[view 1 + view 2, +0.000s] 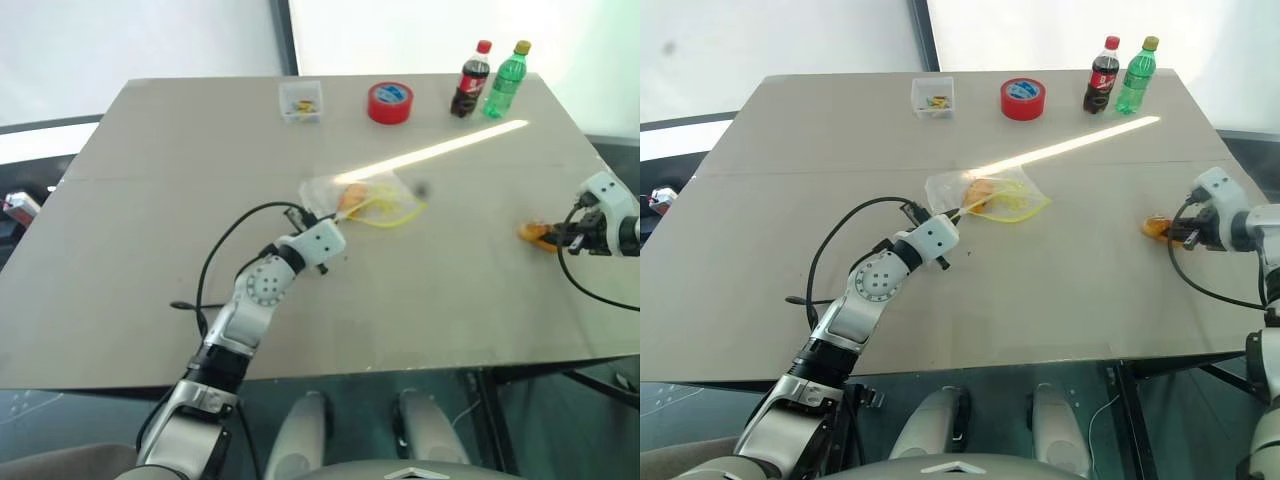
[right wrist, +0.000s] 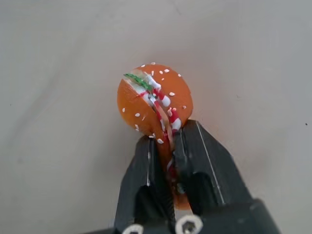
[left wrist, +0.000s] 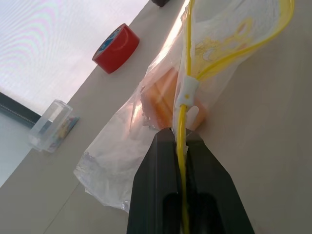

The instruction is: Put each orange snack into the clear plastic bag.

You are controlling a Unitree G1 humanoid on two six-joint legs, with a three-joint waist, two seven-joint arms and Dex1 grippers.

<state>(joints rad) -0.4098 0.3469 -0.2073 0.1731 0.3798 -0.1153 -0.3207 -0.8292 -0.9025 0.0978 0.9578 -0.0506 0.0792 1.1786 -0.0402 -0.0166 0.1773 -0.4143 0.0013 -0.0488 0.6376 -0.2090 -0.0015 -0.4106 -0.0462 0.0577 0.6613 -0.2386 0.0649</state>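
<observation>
The right claw (image 2: 163,139) pinches the small round orange snack (image 2: 155,100), well off to the right of the crinkly clear plastic bag (image 1: 990,195), whose yellow edge the left claw (image 3: 179,139) holds.

Wide bare table (image 1: 450,300) runs between the right gripper (image 1: 545,237), at the right edge and pinched on an orange snack (image 1: 533,233), and the clear plastic bag (image 1: 365,198) at centre, with nothing standing in that stretch. The left gripper (image 1: 338,222) and its arm slant in from the near left and block that side of the bag, jaws clamped on its yellow strip. 1 snack (image 3: 168,97) sits inside already. Along the far edge stand 4 things, well apart from the bag: a clear box (image 1: 301,101), red tape roll (image 1: 390,102), cola bottle (image 1: 471,80), green bottle (image 1: 505,80). The near right of the table lies open.
</observation>
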